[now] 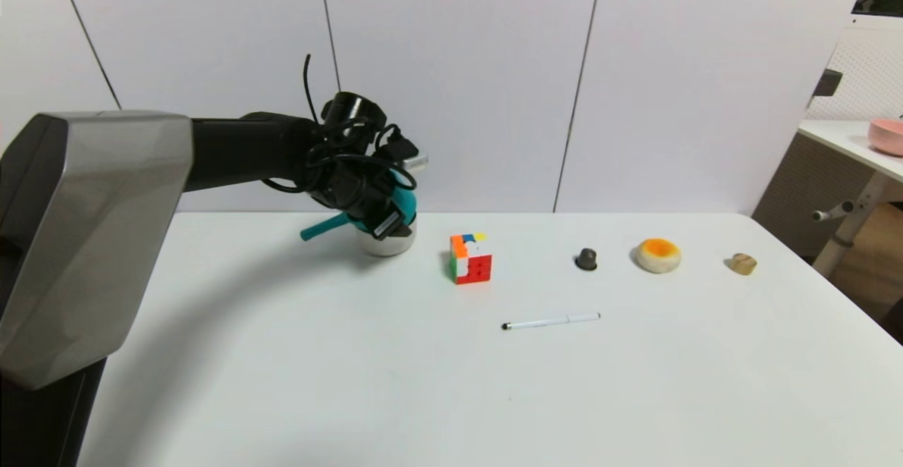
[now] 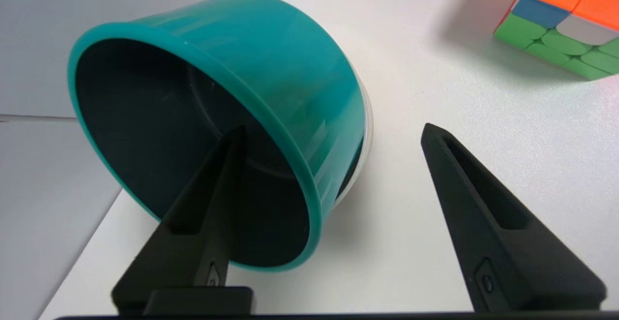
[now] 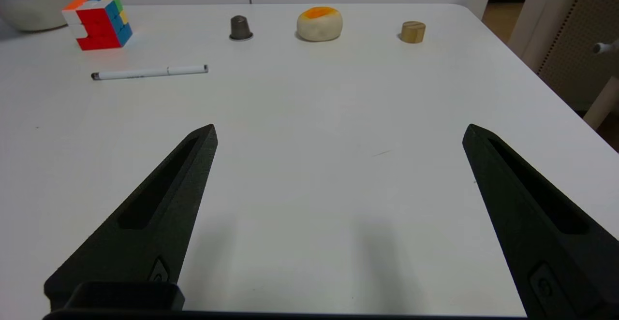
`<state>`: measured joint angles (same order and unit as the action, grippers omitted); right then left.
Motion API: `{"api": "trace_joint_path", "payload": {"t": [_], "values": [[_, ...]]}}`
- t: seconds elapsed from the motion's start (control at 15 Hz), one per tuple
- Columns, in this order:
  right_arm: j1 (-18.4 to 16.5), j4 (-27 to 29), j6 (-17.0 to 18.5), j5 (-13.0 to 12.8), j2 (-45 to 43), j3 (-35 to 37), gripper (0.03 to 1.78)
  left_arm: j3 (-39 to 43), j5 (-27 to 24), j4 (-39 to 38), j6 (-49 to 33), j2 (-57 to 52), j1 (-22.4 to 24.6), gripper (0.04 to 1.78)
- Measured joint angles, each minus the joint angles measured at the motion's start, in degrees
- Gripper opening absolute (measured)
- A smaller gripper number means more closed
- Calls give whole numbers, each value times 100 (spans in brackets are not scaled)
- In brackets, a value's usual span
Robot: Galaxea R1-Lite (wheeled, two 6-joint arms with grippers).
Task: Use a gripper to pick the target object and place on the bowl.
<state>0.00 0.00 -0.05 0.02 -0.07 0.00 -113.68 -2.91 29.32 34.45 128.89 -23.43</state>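
Observation:
The teal saucepan (image 1: 405,202) sits on the off-white bowl (image 1: 386,245) at the back left of the white table (image 1: 353,382), its handle (image 1: 324,227) pointing left. My left gripper (image 1: 386,221) hangs right over it, open. In the left wrist view the gripper (image 2: 333,127) straddles the pan's wall (image 2: 271,59): one finger (image 2: 208,204) lies over the dark inside, the other (image 2: 478,199) stands well clear outside. Only a thin white edge of the bowl (image 2: 368,131) shows under the pan. My right gripper (image 3: 341,126) is open and empty over the table's front; it is out of the head view.
A multicoloured cube (image 1: 470,258) stands just right of the bowl. A white pen (image 1: 550,321), a small dark cone (image 1: 585,259), a round white and orange piece (image 1: 658,255) and a wooden cylinder (image 1: 742,263) lie further right. A pink bowl (image 1: 887,135) sits on a side table.

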Motion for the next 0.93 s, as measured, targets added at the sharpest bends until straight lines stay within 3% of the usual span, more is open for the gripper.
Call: {"api": "trace_joint_path", "payload": {"t": [0.33,0.6,0.73,0.93], "values": [[0,0,-2,0,0,0,175,23,11,657,9,-485,39,149],[0,0,-5,2,0,0,175,254,24,1586,113,-1558,39,157],[0,0,-5,2,0,0,175,660,27,1731,210,-2228,41,160],[0,0,-2,2,0,0,175,2091,38,1770,236,-3515,39,164]]}}
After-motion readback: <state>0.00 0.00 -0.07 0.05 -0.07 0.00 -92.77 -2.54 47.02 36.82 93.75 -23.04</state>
